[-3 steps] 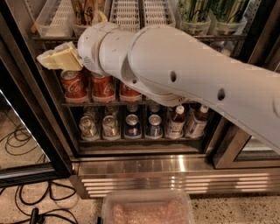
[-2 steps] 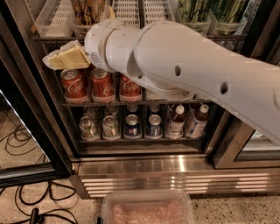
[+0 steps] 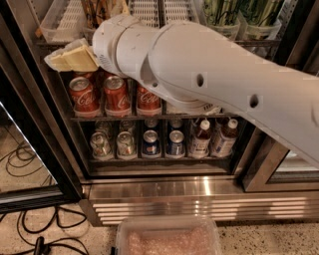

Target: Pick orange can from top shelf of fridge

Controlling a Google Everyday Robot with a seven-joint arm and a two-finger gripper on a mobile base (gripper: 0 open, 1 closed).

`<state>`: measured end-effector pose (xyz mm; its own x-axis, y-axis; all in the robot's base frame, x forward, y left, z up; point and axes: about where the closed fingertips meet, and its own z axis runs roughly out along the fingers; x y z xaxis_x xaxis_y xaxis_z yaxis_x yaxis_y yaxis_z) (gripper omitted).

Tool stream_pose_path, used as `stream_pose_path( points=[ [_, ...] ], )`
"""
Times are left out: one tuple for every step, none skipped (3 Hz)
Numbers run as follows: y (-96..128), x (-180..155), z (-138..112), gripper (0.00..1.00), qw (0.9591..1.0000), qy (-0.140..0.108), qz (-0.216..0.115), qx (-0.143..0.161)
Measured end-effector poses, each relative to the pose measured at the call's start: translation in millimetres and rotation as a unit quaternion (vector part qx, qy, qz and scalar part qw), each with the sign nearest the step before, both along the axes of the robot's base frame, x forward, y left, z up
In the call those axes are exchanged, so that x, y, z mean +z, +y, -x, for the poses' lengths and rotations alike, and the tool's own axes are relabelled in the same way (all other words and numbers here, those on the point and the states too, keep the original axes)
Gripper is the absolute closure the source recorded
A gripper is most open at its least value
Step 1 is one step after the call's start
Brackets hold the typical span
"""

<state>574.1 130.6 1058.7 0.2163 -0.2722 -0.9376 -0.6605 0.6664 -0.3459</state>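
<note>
The orange can (image 3: pixel 97 11), orange-brown with dark streaks, stands in a clear slotted lane tray on the top shelf (image 3: pixel 59 24) of the fridge (image 3: pixel 199 191); its top is cut off by the frame edge. My gripper (image 3: pixel 70 58), cream-coloured, sits at the end of the thick white arm (image 3: pixel 209 74). It is at the front edge of the top shelf, just below and left of the orange can, and is not touching it. The arm hides the middle of the shelf below.
Green-streaked cans (image 3: pixel 219 12) stand at the top right. Red cola cans (image 3: pixel 117 94) fill the middle rack, with more cans (image 3: pixel 149 142) and bottles (image 3: pixel 200 139) below. The open door frame (image 3: pixel 30 119) is at the left, with cables (image 3: pixel 30 229) on the floor. A clear tub (image 3: pixel 167 239) sits in front.
The gripper and arm have hardly moved, and are still near the front edge of the top shelf.
</note>
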Motion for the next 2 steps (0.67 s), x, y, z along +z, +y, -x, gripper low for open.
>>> stream_pose_path(
  points=[
    [-8.6, 10.1, -8.3, 0.06, 0.9996, -0.022, -0.001, -0.017],
    [-16.3, 14.9, -14.6, 0.12, 0.9989, -0.034, -0.002, -0.031]
  ],
)
